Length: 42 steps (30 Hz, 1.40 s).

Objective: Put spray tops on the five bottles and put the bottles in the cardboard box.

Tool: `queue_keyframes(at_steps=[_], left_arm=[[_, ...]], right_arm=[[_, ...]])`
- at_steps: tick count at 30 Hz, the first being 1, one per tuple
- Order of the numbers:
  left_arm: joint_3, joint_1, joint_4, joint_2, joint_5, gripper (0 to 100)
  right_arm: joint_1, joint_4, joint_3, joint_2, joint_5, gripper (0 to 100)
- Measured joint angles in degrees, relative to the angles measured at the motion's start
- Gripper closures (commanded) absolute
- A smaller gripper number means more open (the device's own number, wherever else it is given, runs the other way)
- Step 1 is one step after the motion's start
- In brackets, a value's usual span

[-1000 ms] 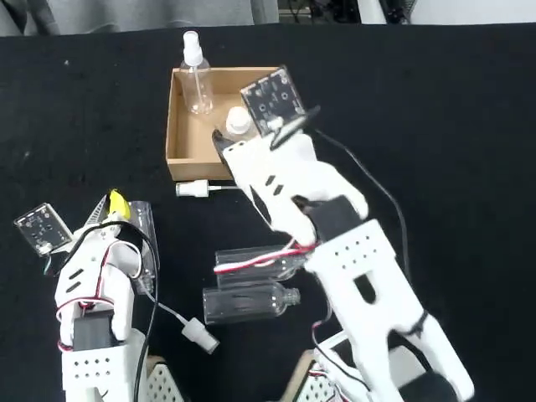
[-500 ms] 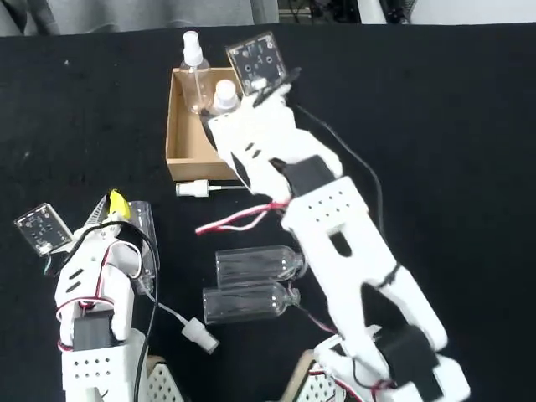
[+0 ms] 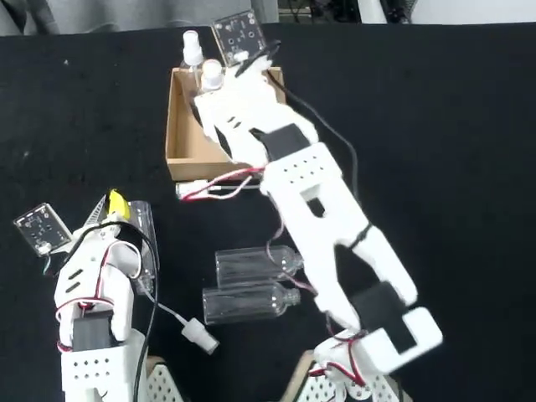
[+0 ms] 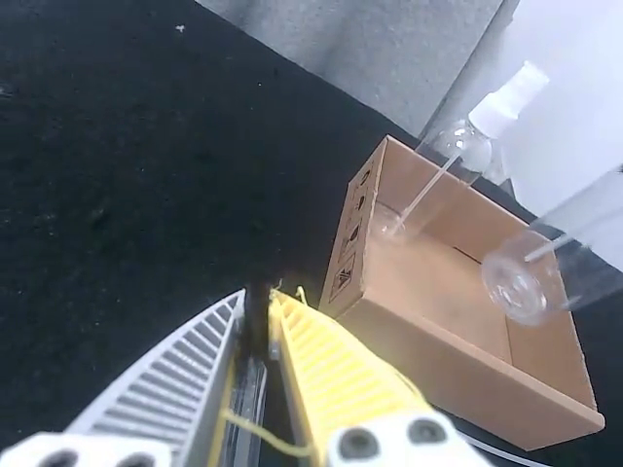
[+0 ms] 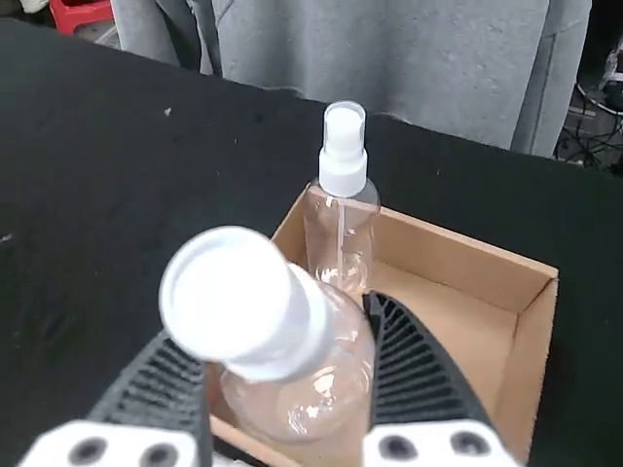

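From the high view I have the right arm [image 3: 318, 218] stretched across the tabletop [image 3: 452, 126] to the cardboard box [image 3: 174, 134], which sits by the far edge, left of the middle. The right wrist view fills in the grip. The right tool [image 5: 292, 384] is pinching the held bottle [image 5: 243, 302] by its body, spray top on. It sits just in front of the standing bottle [image 5: 341, 219], which is upright and capped in the box's far left corner.

The left wrist view gives me the underside. The held bottle is tilted, its round base inside the box walls, though I cannot tell whether it touches the floor. In that view the left tool [image 4: 258, 302] has its fingers pressed together, a thin slit between them.

The high view also gives me the rest of the job:
- A bare bottle [image 3: 142, 239] lies just beside the left tool, near the left edge.
- A pair of bare bottles [image 3: 251, 264] lies side by side toward the middle of the near edge.
- One loose spray top [image 3: 193, 189] lies just outside the box's near wall.
- A second spray top [image 3: 199, 335] lies close to the near edge.

Against a second ago, the right arm has reached farther. It has carried the held bottle from the box's near right part to the far left, next to the standing bottle. The left arm, the bare bottles and both loose tops have not shifted.
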Motion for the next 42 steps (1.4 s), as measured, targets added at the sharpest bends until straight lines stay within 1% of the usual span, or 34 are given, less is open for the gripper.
queue_keyframes(at_steps=[15, 36, 42], left_arm=[[0.0, 0.0, 0.0, 0.0, 0.0, 97], [0.0, 0.0, 0.0, 0.0, 0.0, 97], [0.0, 0.0, 0.0, 0.0, 0.0, 97]], right_arm=[[0.0, 0.0, -12.04, 15.65, -0.26, 95.6], [-0.62, 0.0, -33.76, 38.42, -0.26, 95.6], [-0.53, 0.0, -38.15, 42.46, -0.26, 95.6]])
